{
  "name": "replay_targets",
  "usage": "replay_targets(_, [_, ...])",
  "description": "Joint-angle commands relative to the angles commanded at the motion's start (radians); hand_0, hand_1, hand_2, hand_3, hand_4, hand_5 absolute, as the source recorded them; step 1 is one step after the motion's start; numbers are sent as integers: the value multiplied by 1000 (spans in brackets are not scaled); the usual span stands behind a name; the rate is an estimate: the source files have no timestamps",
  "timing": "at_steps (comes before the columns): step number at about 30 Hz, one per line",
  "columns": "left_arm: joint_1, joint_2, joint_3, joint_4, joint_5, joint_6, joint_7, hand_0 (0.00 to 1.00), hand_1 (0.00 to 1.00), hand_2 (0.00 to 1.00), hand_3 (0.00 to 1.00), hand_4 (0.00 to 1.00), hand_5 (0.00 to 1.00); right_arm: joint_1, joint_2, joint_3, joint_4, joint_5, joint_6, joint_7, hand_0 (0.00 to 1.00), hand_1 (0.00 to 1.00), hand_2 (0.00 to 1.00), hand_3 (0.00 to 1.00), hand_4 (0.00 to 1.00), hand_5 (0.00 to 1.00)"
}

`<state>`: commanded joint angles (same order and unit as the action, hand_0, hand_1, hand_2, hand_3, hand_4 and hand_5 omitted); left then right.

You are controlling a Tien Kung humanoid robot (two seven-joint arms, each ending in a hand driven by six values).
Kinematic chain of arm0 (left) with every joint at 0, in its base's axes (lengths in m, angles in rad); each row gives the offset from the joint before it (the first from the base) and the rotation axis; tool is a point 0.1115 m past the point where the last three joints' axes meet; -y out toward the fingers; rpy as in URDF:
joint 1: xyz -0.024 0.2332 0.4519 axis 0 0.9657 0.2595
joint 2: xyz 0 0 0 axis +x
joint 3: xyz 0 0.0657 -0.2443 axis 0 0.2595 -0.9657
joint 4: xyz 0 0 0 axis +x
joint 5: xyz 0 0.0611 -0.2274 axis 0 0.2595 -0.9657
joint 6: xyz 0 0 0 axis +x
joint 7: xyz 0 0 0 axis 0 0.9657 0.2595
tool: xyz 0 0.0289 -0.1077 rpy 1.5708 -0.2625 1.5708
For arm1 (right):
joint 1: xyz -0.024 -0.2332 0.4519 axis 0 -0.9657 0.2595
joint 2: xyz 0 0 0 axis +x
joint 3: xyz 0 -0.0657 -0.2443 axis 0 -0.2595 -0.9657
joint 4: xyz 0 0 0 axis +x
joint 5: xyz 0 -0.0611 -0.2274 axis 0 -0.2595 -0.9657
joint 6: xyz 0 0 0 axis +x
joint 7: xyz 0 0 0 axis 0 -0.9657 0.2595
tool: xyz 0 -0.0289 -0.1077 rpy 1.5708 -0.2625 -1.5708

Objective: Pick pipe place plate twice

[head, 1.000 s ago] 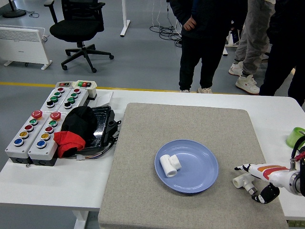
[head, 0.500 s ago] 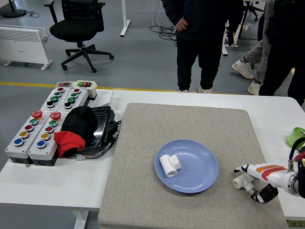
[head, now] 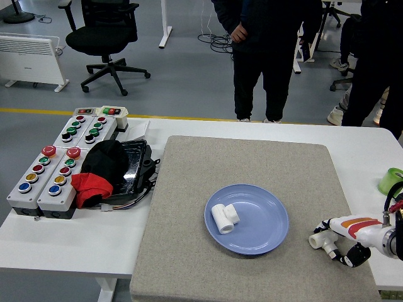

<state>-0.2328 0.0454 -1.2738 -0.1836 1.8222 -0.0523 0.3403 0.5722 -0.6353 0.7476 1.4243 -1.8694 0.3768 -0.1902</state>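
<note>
Since the earlier frames the right hand [head: 345,241] has drawn its fingers in around the second pipe [head: 320,240], which lies on the grey mat [head: 189,182] at about four o'clock from the blue plate [head: 264,234]. One pipe [head: 224,218] already rests on the plate's nine o'clock side. Judging by this, the second pick is underway; next comes lifting and carrying toward ten o'clock. Button boxes [head: 47,170] sit on the white table [head: 75,242]; people [head: 264,50] stand beyond.

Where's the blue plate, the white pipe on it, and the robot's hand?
blue plate [head: 267,229]: head view, bare right part.
white pipe on the plate [head: 224,218]: head view, its middle.
right hand [head: 340,237]: head view, hand's middle.
</note>
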Motion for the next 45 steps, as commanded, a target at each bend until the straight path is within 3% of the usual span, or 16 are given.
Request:
replay_targets(5, [0,0,0,0,1,0,0,732,743,706,652,407,998,0,2,-2,3,7,-9,8,696,717,768,818,681,220])
replay_targets(6, [0,0,0,0,2,0,1,731,743,706,653,407,998,-1,2,-1,4,11,-13,9,609,660,699,800,655,197])
replay_targets(11, [0,0,0,0,2,0,1,731,743,706,653,407,998,-1,3,-2,5,23,-23,7,609,660,699,800,655,197])
replay_targets(12, [-1,0,0,0,2,0,1,730,742,706,654,407,998,-1,3,-2,5,25,-25,6,544,618,648,781,644,194])
replay_targets(17, [-1,0,1,0,2,0,1,730,742,706,654,407,998,-2,2,-1,6,40,-27,-3,544,618,648,781,644,194])
replay_targets(18, [-1,0,0,0,3,0,1,731,743,706,652,409,998,-3,2,1,7,43,-28,-5,500,582,605,770,624,191])
replay_targets(32, [4,0,-4,-2,14,-1,2,730,743,706,652,409,998,-1,15,50,45,51,-77,5,507,576,608,762,609,188])
replay_targets(38, [8,-1,-4,-2,16,-2,3,731,743,705,650,409,998,32,48,61,76,65,-106,16,529,590,614,761,598,183])
replay_targets(45, [10,-1,-1,-3,13,-4,3,731,743,705,649,408,998,101,116,5,65,82,-112,16,549,601,625,759,583,192])
